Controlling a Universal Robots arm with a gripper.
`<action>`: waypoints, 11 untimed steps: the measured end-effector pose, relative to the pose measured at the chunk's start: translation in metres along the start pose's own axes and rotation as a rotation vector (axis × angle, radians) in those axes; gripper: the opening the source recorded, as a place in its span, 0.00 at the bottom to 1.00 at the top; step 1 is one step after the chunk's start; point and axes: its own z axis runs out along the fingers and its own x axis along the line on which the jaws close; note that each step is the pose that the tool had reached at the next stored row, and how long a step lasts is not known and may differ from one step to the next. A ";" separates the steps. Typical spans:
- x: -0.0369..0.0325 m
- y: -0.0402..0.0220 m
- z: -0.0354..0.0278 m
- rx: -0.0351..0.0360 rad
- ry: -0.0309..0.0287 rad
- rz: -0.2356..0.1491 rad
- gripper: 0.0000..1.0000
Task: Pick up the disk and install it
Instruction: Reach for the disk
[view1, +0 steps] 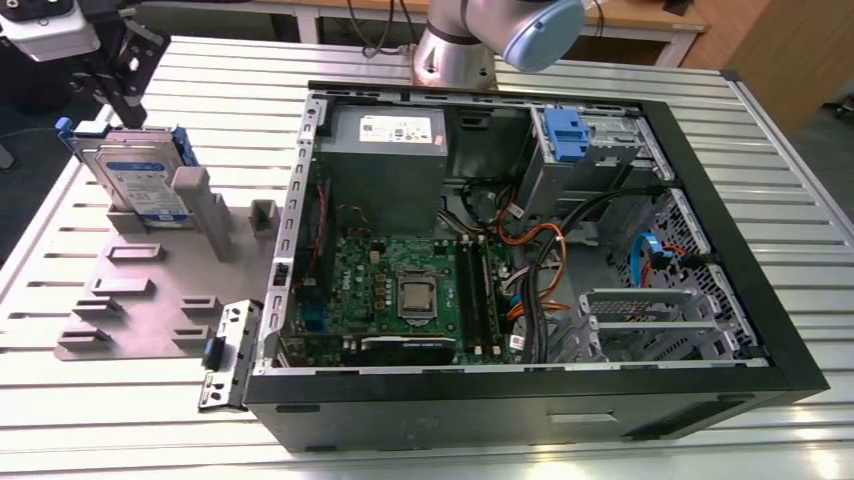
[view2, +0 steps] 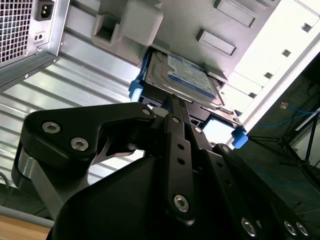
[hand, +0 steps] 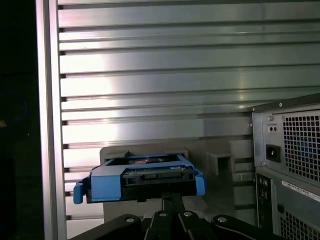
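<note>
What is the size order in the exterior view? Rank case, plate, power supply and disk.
1. case
2. plate
3. power supply
4. disk
The last two look close. The disk stands tilted, so their order is unsure.

The disk (view1: 138, 185) stands upright in a grey fixture (view1: 160, 322) on the slatted counter (view1: 80, 420), to the exterior view's left of the open computer case (view1: 534, 400). A tall grey post (view1: 191, 195) stands just beside the disk. Bare counter lies to the fixture's left. Inside the case, orange and black cables (view1: 541, 236) crowd the space between the motherboard (view1: 360, 270) and the drive bay (view1: 607, 150), where a blue bracket (view1: 566, 135) sits.
</note>
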 end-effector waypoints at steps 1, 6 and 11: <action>0.0015 -0.0001 0.0007 0.0004 0.0000 0.000 0.11; 0.0073 -0.0005 0.0037 0.0034 -0.0001 -0.002 0.11; 0.0140 -0.0006 0.0074 0.0053 -0.0002 -0.003 0.11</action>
